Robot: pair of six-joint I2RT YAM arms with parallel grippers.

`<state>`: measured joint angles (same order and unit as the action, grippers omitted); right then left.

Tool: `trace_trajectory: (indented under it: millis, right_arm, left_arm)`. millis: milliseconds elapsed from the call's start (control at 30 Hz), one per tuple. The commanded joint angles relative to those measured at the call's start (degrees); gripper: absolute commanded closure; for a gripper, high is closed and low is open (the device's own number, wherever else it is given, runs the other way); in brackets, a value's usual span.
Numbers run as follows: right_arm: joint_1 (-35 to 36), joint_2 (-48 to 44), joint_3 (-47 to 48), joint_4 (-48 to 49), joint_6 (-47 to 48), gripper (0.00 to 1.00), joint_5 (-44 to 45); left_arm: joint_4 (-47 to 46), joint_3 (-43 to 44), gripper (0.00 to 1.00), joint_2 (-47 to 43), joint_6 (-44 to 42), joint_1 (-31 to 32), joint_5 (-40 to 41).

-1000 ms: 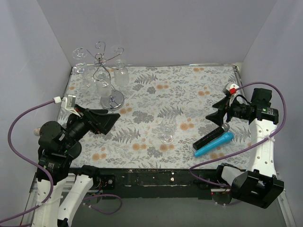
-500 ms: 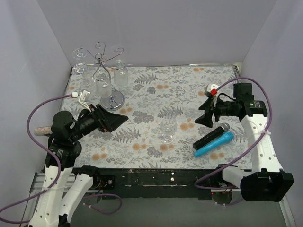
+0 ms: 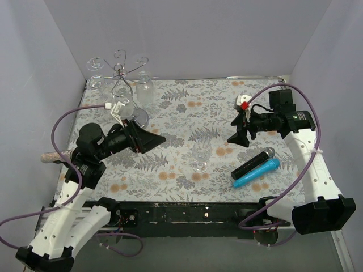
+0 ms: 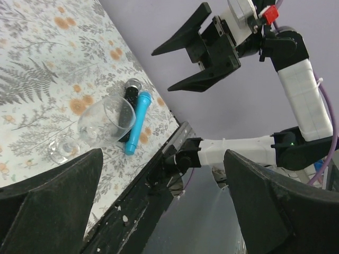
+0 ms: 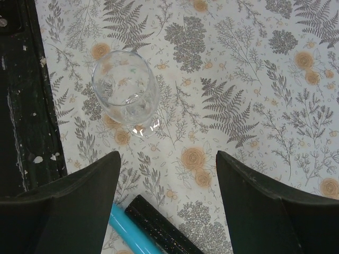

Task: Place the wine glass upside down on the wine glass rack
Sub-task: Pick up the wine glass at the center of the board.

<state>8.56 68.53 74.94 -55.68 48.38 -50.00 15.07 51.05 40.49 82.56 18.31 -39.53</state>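
The clear wine glass [image 3: 199, 156] appears to stand on its foot, mouth up, on the flower-patterned table cover [image 3: 187, 107], a little below the middle of the top view. Nothing touches it. The tall silver wire wine glass rack [image 3: 121, 85] is in the upper left of that view, well apart from the glass, and some other clear glasses hang under its curled arms.

The left gripper [image 3: 154, 139] has its fingers spread and holds nothing; it points across the table toward the glass from the left part of the frame. The right gripper [image 3: 233, 134] is also spread wide and empty. In the right wrist view the glass sits in the upper left, not between the fingers. A black microphone-shaped stick [image 3: 252, 162] and a blue one [image 3: 256, 172] lie together in the lower right, near the glass.

I judge that this is the approach step: no grasp is made yet. The next move calls for one gripper to come around the glass and press on it gently. After that the glass must be turned over, with its foot free to slide into a free arm of the rack.
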Motion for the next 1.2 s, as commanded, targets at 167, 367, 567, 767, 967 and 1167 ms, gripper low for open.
trace_trajectory:
  millis: [167,367,567,767,967,1167]
  right_arm:
    - [4.62,-1.38,-0.14,5.05,-3.99,0.19,5.08]
    - [7.52,-0.95,0.12,6.64,-5.31,0.19,6.75]
    - [11.04,0.99,2.05,7.78,-7.07,0.19,9.92]
    - [14.11,3.97,5.92,6.29,-7.6,0.19,11.76]
    - [14.64,6.61,9.35,5.41,-9.18,0.2,11.76]
    - [16.58,7.84,10.32,5.23,-8.92,0.2,14.57]
  left_arm:
    - [-2.59,0.63,0.02,8.19,-2.32,25.02,21.23]
    - [-2.5,-0.59,0.02,5.93,-1.97,25.55,27.13]
    - [0.57,-3.32,0.02,1.27,-0.83,25.64,33.98]
    - [3.47,-4.55,0.02,0.2,-1.96,25.55,38.74]
    - [5.67,-5.25,0.02,0.2,-3.02,25.55,43.22]
    - [6.9,-7.1,0.02,-0.67,-2.85,25.55,45.24]
